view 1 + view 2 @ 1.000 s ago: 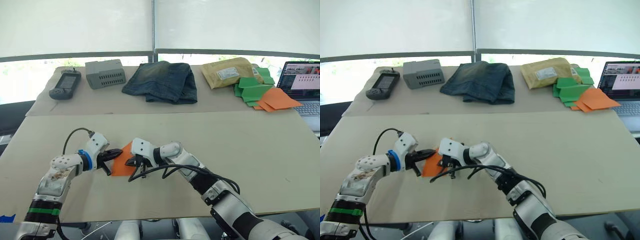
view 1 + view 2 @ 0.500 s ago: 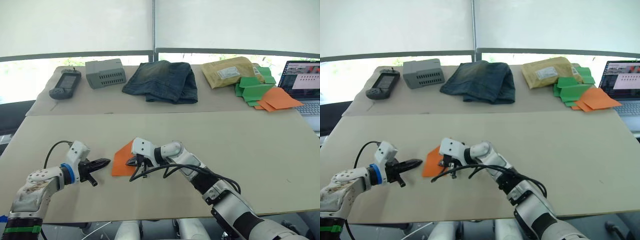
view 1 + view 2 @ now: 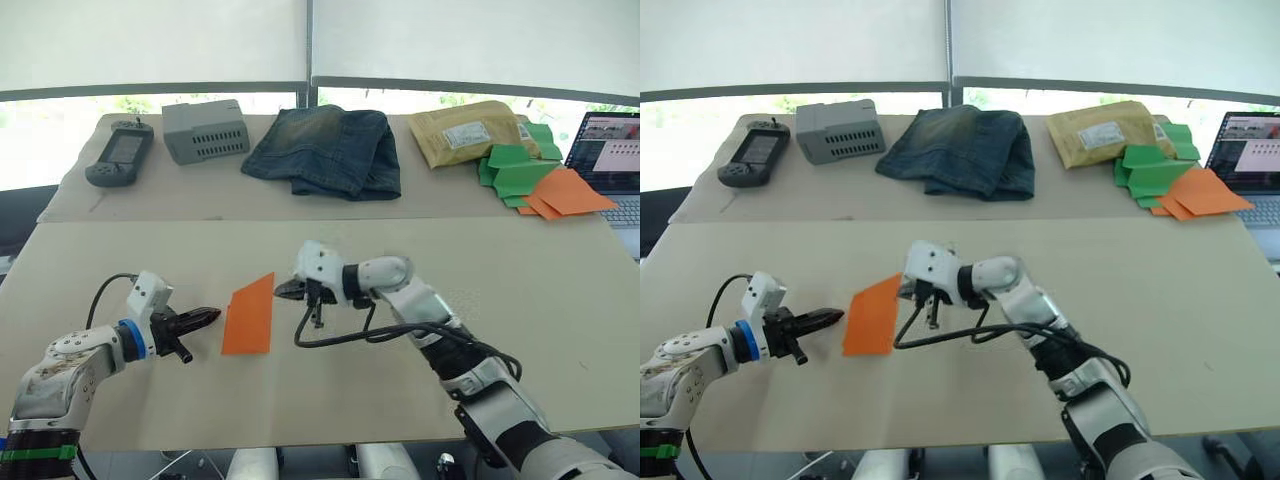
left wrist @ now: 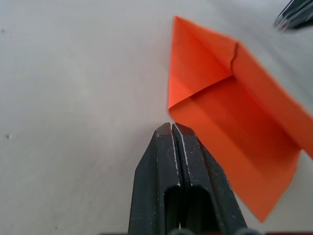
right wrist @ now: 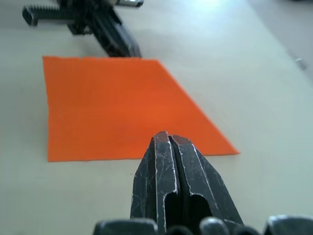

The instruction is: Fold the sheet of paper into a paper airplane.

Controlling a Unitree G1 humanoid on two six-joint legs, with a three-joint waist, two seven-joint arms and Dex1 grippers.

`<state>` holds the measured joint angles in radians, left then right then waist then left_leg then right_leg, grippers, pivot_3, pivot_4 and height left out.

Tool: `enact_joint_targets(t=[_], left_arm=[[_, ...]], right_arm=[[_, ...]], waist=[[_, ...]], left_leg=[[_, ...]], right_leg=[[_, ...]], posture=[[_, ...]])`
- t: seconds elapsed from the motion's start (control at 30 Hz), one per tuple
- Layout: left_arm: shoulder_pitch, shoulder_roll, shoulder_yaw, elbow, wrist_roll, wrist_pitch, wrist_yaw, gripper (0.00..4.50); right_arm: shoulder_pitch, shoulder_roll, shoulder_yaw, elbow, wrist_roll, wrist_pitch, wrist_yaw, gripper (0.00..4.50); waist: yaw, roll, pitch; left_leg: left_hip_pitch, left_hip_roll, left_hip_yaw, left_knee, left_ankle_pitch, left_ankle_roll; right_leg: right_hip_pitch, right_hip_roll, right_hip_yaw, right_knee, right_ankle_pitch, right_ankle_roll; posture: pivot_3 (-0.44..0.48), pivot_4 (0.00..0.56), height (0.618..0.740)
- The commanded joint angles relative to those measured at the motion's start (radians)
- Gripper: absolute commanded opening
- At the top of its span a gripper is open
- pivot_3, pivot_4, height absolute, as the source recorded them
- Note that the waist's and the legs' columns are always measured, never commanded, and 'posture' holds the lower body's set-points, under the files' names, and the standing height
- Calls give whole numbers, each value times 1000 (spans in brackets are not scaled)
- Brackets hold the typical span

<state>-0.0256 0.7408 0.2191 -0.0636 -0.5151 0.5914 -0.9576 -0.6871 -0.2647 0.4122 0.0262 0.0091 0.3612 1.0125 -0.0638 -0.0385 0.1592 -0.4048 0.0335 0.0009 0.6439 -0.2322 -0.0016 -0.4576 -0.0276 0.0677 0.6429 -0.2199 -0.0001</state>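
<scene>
Resting with its fold gaping open on the beige tabletop point(image 3: 520, 300), the bright orange folded sheet of paper point(image 3: 249, 314) sits between both hands, touched by neither. Left hand point(image 3: 204, 318), its black fingers pressed together and empty, points at the sheet's left edge. Right hand point(image 3: 288, 290), likewise closed and empty, hovers just right of the sheet's far corner.
</scene>
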Motion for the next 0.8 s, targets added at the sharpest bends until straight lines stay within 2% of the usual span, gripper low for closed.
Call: enact_joint_targets(t=[0.03,0.2,0.43,0.6,0.8], left_arm=[[-29,9,-39,2,22,-25,-23,46],[-77,-17,-142,29,69,-49,-34,46],[-151,-94,-261,70,117,-67,-36,46],[-207,-174,-314,69,123,-45,-19,46],[-192,-201,-321,-5,103,17,4,46]], right_arm=[[-4,-56,-56,-108,41,65,12,0],[20,-153,-107,-160,43,126,-3,0],[50,-215,-153,-219,54,197,-43,0],[67,-245,-164,-252,67,235,-67,0],[80,-280,-173,-273,77,256,-80,0]], waist=[[5,0,0],[21,0,0],[37,0,0],[48,0,0],[47,0,0]], left_leg=[[0,0,0,0,0,0],[0,-2,2,2,0,0],[0,-4,2,6,0,0],[0,-4,2,13,0,0],[3,-4,2,17,0,0]], right_leg=[[0,0,0,-1,0,0],[1,-2,0,-1,1,1],[3,-1,1,0,1,3],[7,0,0,0,0,9],[14,0,1,-2,0,14]], posture=[[0,150,728],[0,150,728],[0,150,728],[0,150,728],[0,150,728]])
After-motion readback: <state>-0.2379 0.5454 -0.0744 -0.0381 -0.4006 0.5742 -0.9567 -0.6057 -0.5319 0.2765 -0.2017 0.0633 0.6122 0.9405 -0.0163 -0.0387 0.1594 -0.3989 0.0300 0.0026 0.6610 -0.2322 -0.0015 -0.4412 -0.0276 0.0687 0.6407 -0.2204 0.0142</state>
